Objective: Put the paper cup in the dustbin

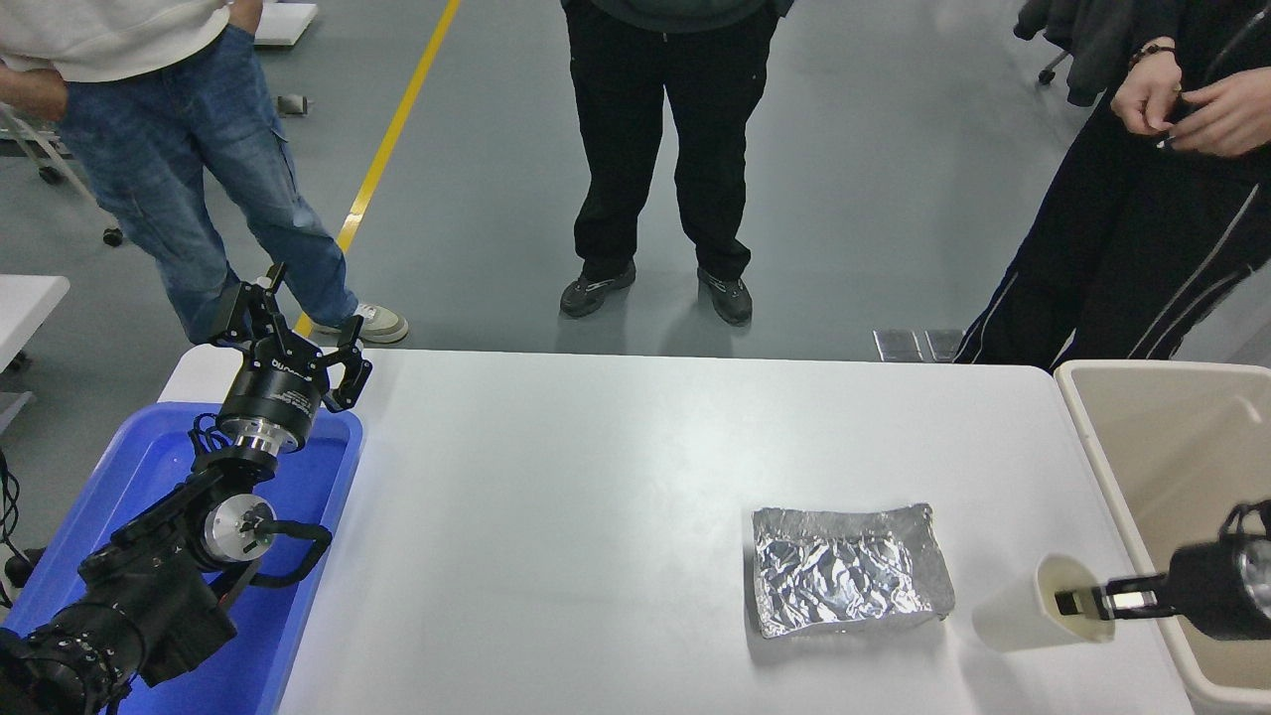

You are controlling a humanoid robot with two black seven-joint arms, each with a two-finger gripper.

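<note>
The white paper cup (1023, 611) hangs tilted above the table's front right, its cream inside facing right. My right gripper (1077, 603) comes in from the right edge and is shut on the cup's rim, one finger inside the mouth. The beige dustbin (1092, 437) stands at the table's right edge, just right of the cup. My left gripper (288, 343) is open and parked at the far left over the blue tub.
A crumpled silver foil tray (844, 571) lies just left of the cup. A blue plastic tub (139, 477) sits at the left edge under the left arm. Three people stand at the table's far side.
</note>
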